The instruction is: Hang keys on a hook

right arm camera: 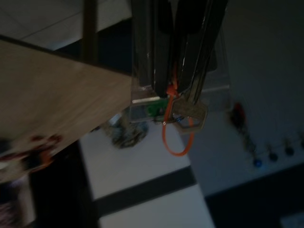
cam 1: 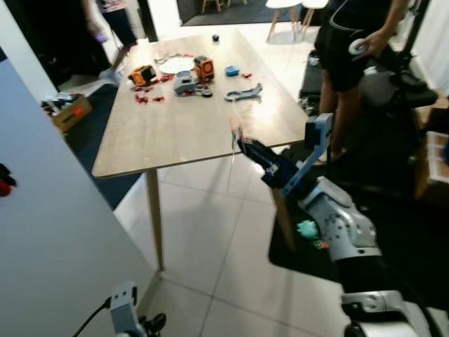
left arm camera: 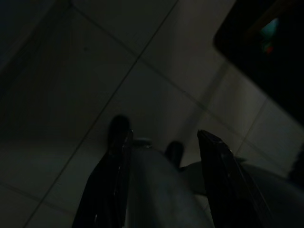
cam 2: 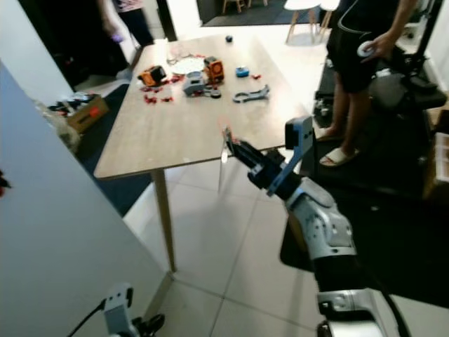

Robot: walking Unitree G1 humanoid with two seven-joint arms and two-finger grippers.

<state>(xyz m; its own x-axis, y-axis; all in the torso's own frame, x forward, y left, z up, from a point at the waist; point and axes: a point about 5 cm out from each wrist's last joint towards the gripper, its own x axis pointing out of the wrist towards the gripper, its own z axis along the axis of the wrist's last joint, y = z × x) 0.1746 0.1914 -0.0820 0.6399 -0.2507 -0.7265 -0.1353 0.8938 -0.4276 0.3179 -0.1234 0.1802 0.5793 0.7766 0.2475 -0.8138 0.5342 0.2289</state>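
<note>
My right gripper [cam 1: 242, 145] is held out over the floor just off the near edge of the wooden table [cam 1: 182, 133]. It is shut on a silver key [right arm camera: 191, 112] with an orange loop [right arm camera: 176, 140] hanging from it; the key [cam 2: 224, 151] dangles at the fingertips. Beyond the key, the right wrist view shows a row of small pegs [right arm camera: 273, 154] on a grey wall with a red item [right arm camera: 237, 113] beside them. My left gripper [cam 1: 151, 324] hangs low by the white wall [cam 1: 49, 210], and its fingers [left arm camera: 111, 161] stand apart over the dim tiles.
Orange and grey toy parts [cam 1: 186, 76] lie on the far half of the table. A person [cam 1: 351, 49] stands at the table's right rear, another [cam 1: 112, 21] at the far left. A dark mat [cam 1: 393, 232] lies to the right, a table leg [cam 1: 154, 217] ahead.
</note>
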